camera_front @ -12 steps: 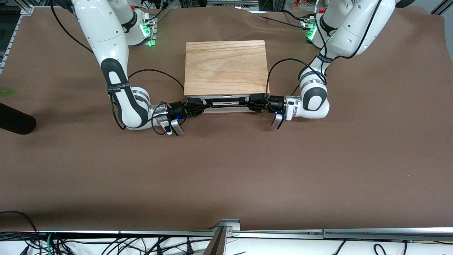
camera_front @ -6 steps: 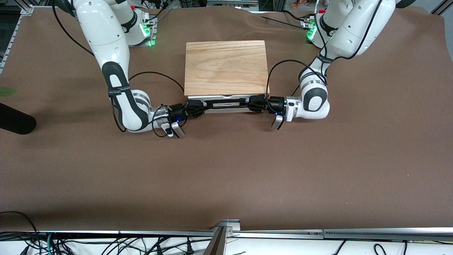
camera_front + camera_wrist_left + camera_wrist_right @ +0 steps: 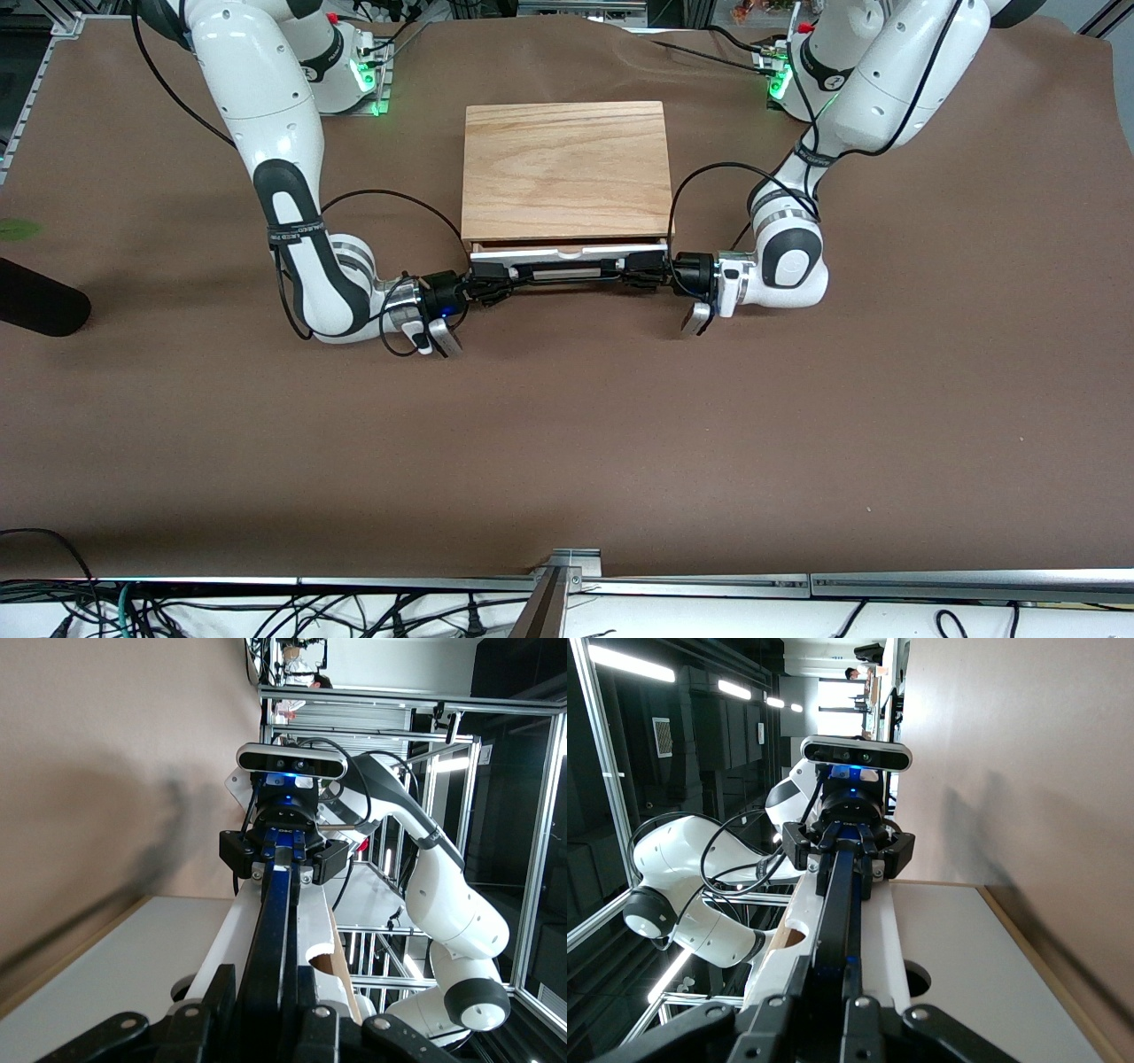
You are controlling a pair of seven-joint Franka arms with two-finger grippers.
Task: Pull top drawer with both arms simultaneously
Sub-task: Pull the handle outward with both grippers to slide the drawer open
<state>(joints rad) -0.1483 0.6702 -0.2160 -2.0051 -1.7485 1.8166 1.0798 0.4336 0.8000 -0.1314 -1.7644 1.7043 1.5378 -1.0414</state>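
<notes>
Both hands clamp top drawer [image 3: 567,255] handle: left hand [image 3: 640,267], right hand [image 3: 493,285]; wrist views reveal notch.

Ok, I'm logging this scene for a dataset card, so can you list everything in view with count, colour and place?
Cabinet: one, light wood top, mid-table between the arms' bases.
Top drawer: one, white front, slightly open on the cabinet's front.
Bar handle: one, black, across the drawer front.
Table: one, brown covering.
Dark object: one, black, at the table edge toward the right arm's end; cannot tell what.
Cables: several, black, below the table's near rail.
Right gripper: one, black, shut on the bar handle's end.
Left gripper: one, black, shut on the handle's other end.
</notes>
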